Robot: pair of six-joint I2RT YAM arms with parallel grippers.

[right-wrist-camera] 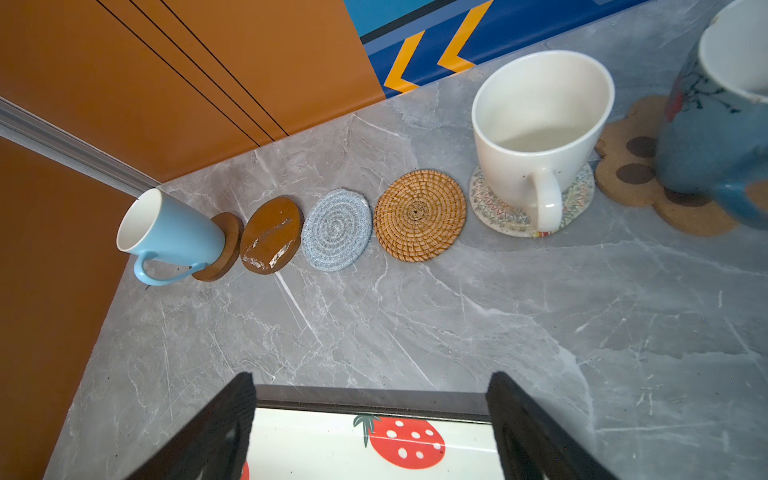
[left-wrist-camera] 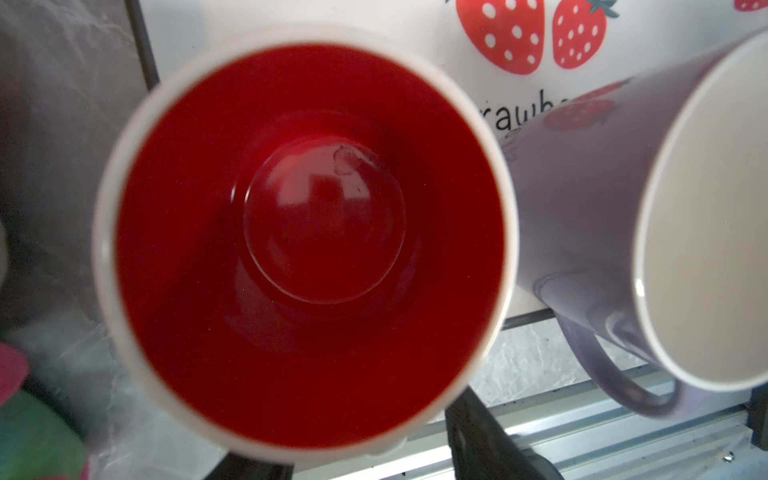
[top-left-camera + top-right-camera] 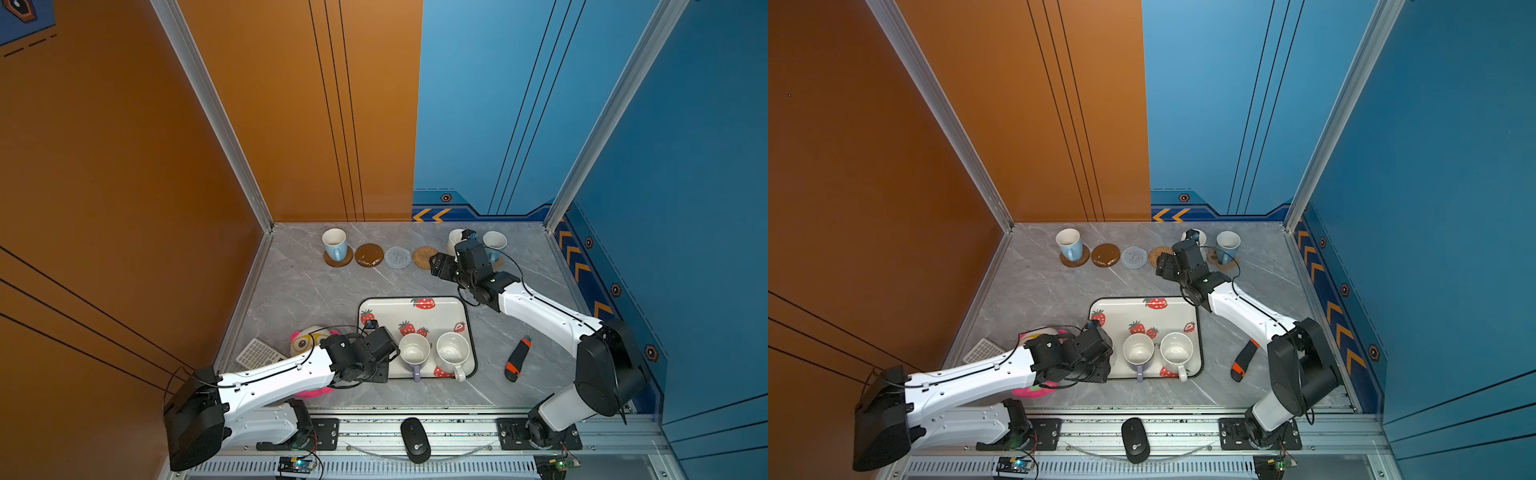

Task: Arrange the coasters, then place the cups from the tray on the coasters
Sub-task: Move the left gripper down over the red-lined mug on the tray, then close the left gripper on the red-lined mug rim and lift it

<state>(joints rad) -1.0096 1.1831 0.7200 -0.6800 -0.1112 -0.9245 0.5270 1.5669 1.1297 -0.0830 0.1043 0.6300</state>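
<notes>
Red inside and white outside, one cup [image 2: 307, 249] stands upright, mouth up, in the near left corner of the tray [image 3: 390, 309], just beside a lavender cup [image 3: 414, 351] whose handle points to the near edge. Right of that is a white cup [image 3: 452, 353], handle also near. The left hand [image 3: 380, 369] hangs directly over the red cup; whether it grips the cup I cannot tell. The tray is white with a dark rim and strawberry prints, long axis left to right. Six coasters run in a left-to-right row along the far edge of the grey surface [image 3: 299, 291]: a brown disc [image 3: 338, 261] under a light blue cup [image 3: 334, 243], a bare brown disc [image 3: 369, 254], a bare grey woven round [image 3: 397, 257], a bare tan woven round [image 3: 424, 257], a whitish patterned round [image 1: 498, 214] under a second white cup [image 1: 540, 133], and a paw-print mat [image 1: 623, 166] under a patterned blue cup [image 3: 494, 242]. Six cups in all, three on the tray. The right hand [image 1: 372, 382] hovers open and empty near the tray's far rim.
</notes>
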